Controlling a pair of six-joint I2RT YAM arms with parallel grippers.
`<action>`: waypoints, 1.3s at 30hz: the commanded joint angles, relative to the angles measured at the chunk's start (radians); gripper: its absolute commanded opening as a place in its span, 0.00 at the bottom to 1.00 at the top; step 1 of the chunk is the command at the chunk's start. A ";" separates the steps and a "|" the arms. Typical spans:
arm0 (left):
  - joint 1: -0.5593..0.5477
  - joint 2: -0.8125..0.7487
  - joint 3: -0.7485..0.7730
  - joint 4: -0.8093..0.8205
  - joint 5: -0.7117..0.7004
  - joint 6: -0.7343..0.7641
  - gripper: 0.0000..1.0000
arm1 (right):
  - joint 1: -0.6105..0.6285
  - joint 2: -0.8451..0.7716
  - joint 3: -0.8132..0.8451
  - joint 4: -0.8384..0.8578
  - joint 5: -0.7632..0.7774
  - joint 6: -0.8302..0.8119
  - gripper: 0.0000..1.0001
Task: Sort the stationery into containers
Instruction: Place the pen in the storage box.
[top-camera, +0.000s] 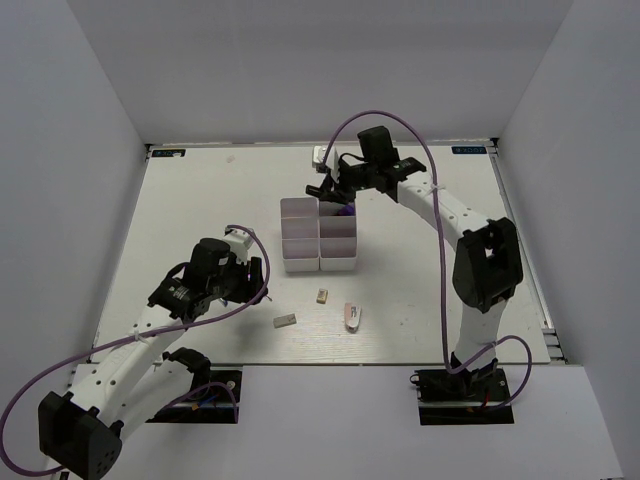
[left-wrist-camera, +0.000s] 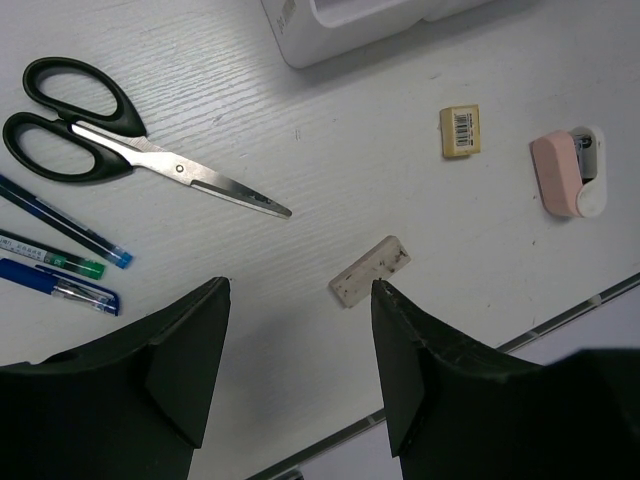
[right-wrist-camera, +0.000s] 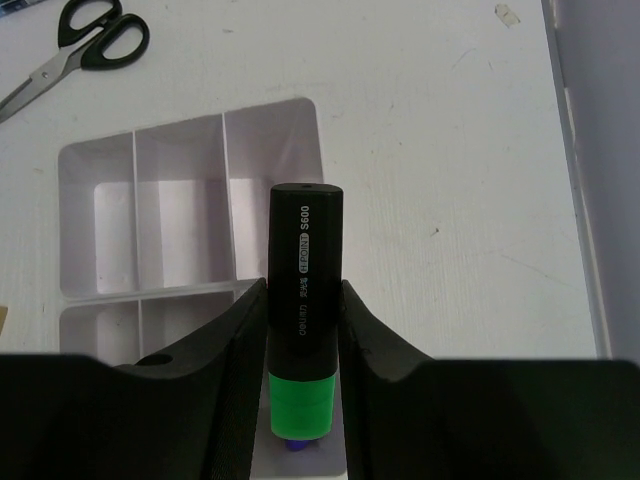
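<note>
Stationery lies loose on the table (top-camera: 200, 200) between the arms and the bins (top-camera: 320, 236). The left arm (top-camera: 150, 330) rises from the near-left corner, bent, with its wrist tipped down toward the tabletop. The left gripper (left-wrist-camera: 300, 370) stands wide with nothing between its fingers. The block (left-wrist-camera: 370, 270) lies flat just past the tip of one finger, not touching it.

Beyond the block are the eraser (left-wrist-camera: 460, 131), with a barcode on its face, and the pink and white stapler (left-wrist-camera: 568, 172), each apart from the others. The top view shows these three in a loose row in front of the bins. The left wrist view shows the scissors (left-wrist-camera: 110, 140), closed, and three pens (left-wrist-camera: 60, 250) side by side; from above the arm covers them.

The right arm (top-camera: 485, 265) stands up from the near-right base, bends at the elbow and reaches across to the far end of the bins. The right gripper (right-wrist-camera: 300, 285) is clamped on the highlighter (right-wrist-camera: 305, 230), which hangs over the bins at their edge. Its black body points away from the wrist and its green cap toward it. "S600" reads clearly on the barrel; the smaller print beside it is hard to read. A bit of purple shows just under the cap.
</note>
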 joint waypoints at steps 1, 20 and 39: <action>0.003 -0.002 -0.003 0.008 0.005 0.010 0.69 | -0.019 0.013 0.033 0.044 -0.047 0.017 0.00; 0.003 0.006 -0.003 0.010 0.002 0.010 0.69 | -0.051 0.029 -0.027 -0.002 -0.064 -0.015 0.00; 0.005 -0.002 -0.003 0.005 -0.001 0.009 0.69 | -0.048 0.044 -0.029 -0.011 -0.042 -0.017 0.28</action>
